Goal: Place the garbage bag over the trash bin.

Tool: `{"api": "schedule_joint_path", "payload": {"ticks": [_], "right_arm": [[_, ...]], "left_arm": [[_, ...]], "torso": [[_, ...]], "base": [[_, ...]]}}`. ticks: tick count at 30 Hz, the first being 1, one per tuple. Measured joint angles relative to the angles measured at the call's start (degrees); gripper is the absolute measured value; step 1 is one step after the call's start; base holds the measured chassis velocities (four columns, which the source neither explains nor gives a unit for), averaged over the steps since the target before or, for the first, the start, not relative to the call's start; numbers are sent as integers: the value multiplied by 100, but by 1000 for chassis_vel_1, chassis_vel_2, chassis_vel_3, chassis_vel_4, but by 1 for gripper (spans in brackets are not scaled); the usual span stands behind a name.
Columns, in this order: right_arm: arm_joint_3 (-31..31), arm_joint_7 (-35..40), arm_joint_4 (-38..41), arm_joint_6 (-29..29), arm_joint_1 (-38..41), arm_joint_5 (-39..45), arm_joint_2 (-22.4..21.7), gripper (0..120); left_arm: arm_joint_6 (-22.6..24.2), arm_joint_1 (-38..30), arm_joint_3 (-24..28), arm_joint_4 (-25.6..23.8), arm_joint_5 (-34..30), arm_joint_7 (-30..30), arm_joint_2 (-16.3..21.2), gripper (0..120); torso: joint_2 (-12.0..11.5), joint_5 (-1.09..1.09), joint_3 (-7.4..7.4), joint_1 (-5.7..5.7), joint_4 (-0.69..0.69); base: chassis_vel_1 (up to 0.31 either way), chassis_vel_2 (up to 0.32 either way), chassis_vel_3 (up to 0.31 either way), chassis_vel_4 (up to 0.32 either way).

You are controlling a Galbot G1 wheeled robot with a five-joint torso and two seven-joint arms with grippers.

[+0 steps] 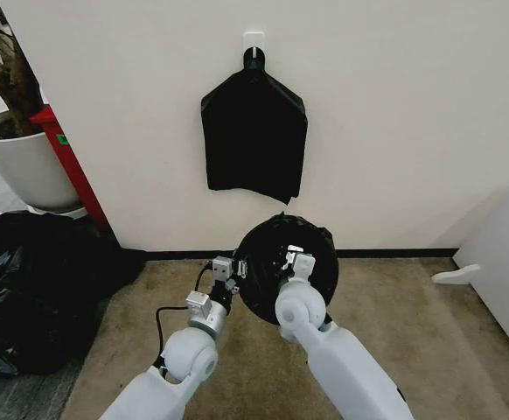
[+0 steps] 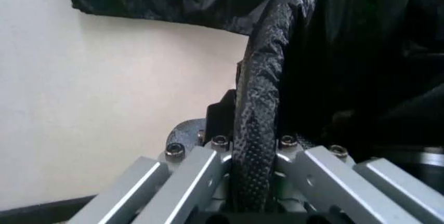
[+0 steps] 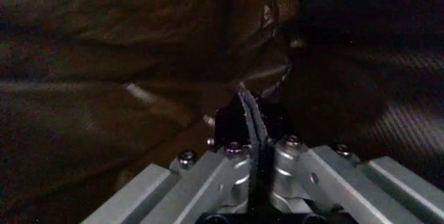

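The garbage bag is stretched into a round black mouth on the floor by the wall. The trash bin is hidden beneath the plastic. My left gripper sits at the left side of the mouth. In the left wrist view it is shut on the bag's crinkled edge, which runs as a folded band between the fingers. My right gripper reaches inside the mouth. In the right wrist view it is shut with nothing between its fingers in the dark interior.
A flat black bundle hangs on a white hook on the wall above. A heap of black bags lies at the left, behind it a large white plant pot and a red post. White furniture stands at the right.
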Motion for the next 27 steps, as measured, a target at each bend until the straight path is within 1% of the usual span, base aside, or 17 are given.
{"api": "schedule_joint_path", "payload": {"ticks": [3, 7, 10, 15, 17, 19, 21, 22, 27], "right_arm": [[-87, 3, 30, -33, -91, 72, -55, 0], [-92, -3, -141, -36, -116, 74, 16, 0], [-98, -63, -450, -29, -125, -46, 120, 0], [-140, -29, -103, -35, -19, -10, 52, 0], [-151, 37, 85, -50, 135, 132, -21, 0], [-136, 59, 89, -57, 278, 239, -35, 0], [-75, -25, -181, -19, 409, 218, 24, 0], [-75, -25, -181, -19, 409, 218, 24, 0], [112, -264, -1045, 35, 638, 63, 289, 0]], "left_arm": [[4, 0, -18, 0, 5, -1, 9, 2], [5, 4, -20, -20, 5, -1, 4, 2], [5, 15, -26, -74, -11, -4, -2, 2], [5, -7, -98, -48, -15, -3, -6, 2], [5, -1, -107, -42, -15, 1, -6, 2], [5, 20, -107, -49, -14, 9, -10, 2], [5, 43, -100, -89, -14, 14, -13, 2], [5, 43, -100, -89, -14, 14, -13, 2], [5, 71, -71, -220, -25, 22, -3, 2]], "torso": [[0, 1, 0, 0, -1], [1, 0, 0, 0, -1], [0, 1, 1, 0, 0], [1, 1, 0, 0, 0], [1, 1, 0, 0, 0], [1, 0, 0, 0, -1], [1, 1, 0, 0, 0], [1, 1, 0, 0, 0], [0, 1, 1, 0, 0]], "base": [[0, 0, 0, 0], [0, 0, 0, 0], [0, 0, 0, 0], [0, 0, 0, 0], [0, 0, 0, 0], [0, 0, 0, 0], [0, 0, 0, 0], [0, 0, 0, 0], [0, 0, 0, 0]]}}
